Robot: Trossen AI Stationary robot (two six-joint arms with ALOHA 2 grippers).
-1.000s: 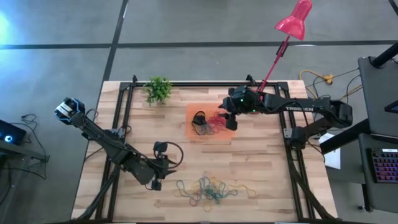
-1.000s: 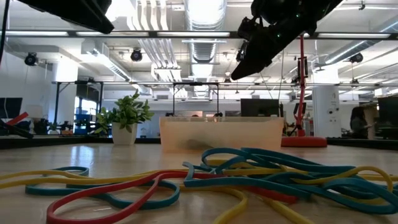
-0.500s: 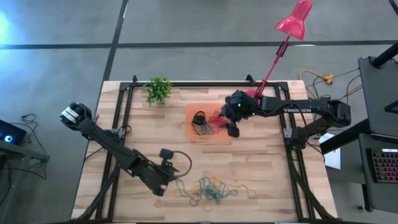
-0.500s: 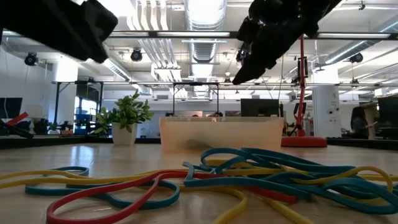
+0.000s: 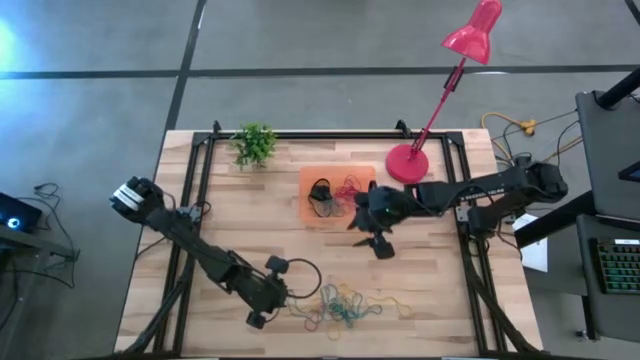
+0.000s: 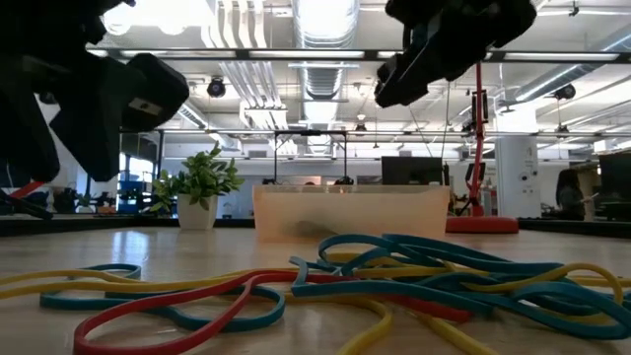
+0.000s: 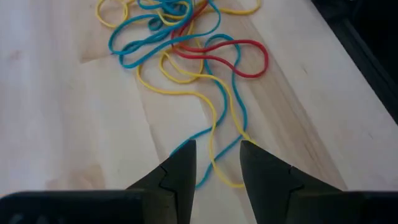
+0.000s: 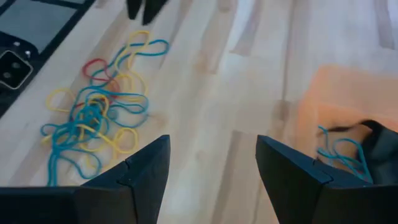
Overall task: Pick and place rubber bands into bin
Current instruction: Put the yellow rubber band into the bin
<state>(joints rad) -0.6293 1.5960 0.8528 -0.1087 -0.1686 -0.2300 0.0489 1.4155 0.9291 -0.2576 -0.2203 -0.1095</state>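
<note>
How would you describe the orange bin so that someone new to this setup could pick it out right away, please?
Start at the wooden table and look to its far edge, between the small green plant and the round red lamp base. The bin is the shallow translucent orange tray there, already holding a few rubber bands and a dark object. It is the only rectangular, see-through thing nearby.

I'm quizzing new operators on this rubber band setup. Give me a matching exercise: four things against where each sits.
Things:
1. left pincer
2. right pincer
3. bin
4. plant

Places:
A. far left corner of the table
B. at the left edge of the loose rubber bands
C. mid-table, beside the lamp base
D. just off the bin's near right corner

Pairs: 1-B, 2-D, 3-C, 4-A
</note>
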